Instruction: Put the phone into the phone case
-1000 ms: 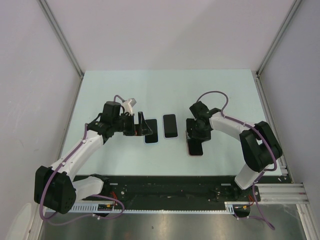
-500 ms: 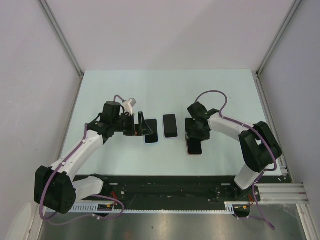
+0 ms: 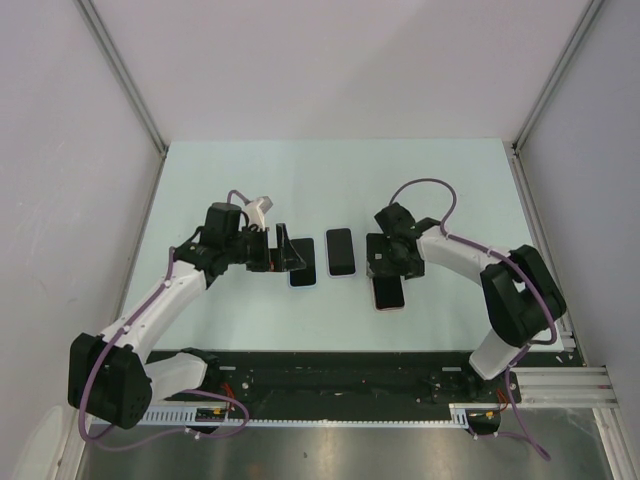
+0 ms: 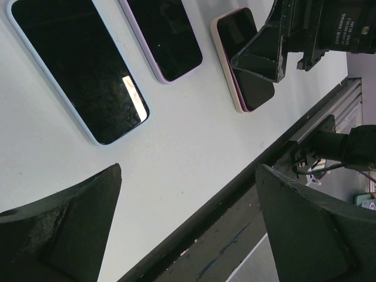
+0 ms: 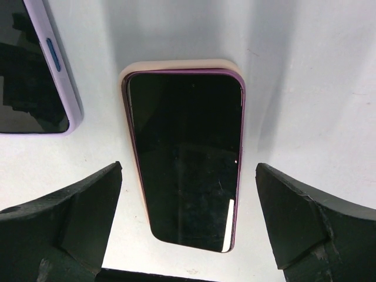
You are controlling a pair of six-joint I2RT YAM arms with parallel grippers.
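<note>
A dark purple phone (image 5: pixel 185 158) lies screen up on a pale pink case (image 5: pixel 176 63). It sits slightly askew, and the case's rim shows along the top and left edges. Both lie near the table's front, right of centre (image 3: pixel 389 293). My right gripper (image 5: pixel 188 229) is open and empty above the phone's near end, one finger on each side and apart from it. In the top view it (image 3: pixel 385 260) hovers over the phone's far end. My left gripper (image 3: pixel 290 256) is open and empty over another phone.
A phone in a light blue case (image 4: pixel 76 64) lies under my left gripper (image 4: pixel 188 235). A phone in a lilac case (image 3: pixel 341 251) lies between the arms and also shows in the right wrist view (image 5: pixel 29 70). The table's black front rail (image 4: pixel 235 194) is close.
My right gripper has shifted slightly left and away from the table's front edge, uncovering more of the purple phone. The left arm and the other two phones have not moved, but the purple phone and its case have shifted slightly left.
</note>
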